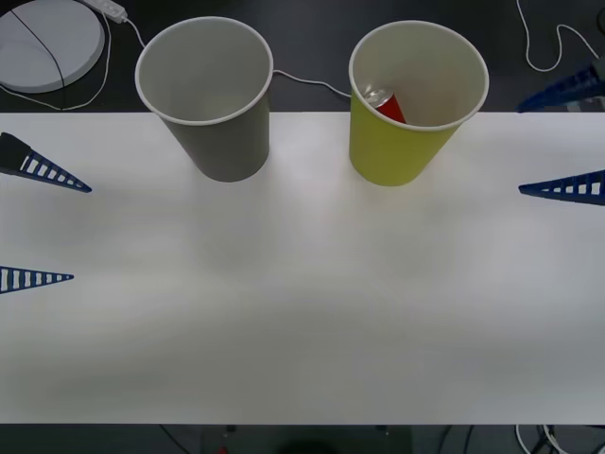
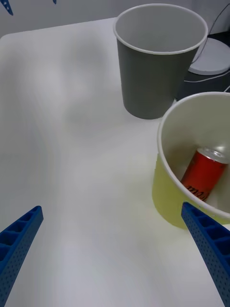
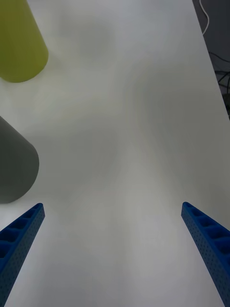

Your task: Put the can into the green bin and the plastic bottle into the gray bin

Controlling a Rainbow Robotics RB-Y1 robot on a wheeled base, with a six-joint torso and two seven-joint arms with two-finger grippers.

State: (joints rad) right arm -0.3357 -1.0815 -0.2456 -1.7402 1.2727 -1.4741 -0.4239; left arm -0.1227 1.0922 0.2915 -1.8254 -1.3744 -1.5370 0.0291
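Note:
The red-orange can (image 1: 388, 107) (image 2: 203, 175) lies tilted inside the green bin (image 1: 395, 151) (image 2: 164, 199) (image 3: 19, 45) at the back right of the table. To the left of it stands the gray bin (image 1: 227, 142) (image 2: 148, 86) (image 3: 13, 165), upright, with its visible inside pale and bare. The plastic bottle is out of view. My left gripper (image 1: 43, 225) (image 3: 112, 240) hovers open at the table's left edge, holding nothing. My right gripper (image 1: 567, 140) (image 2: 115, 249) is open at the right edge, beside the green bin, with nothing between its fingers.
The white table (image 1: 302, 303) spreads bare in front of the bins up to its near edge. Behind it, a round white disc (image 1: 47, 43) lies at the back left, and thin white cables (image 1: 307, 80) (image 1: 558, 47) run over the dark floor.

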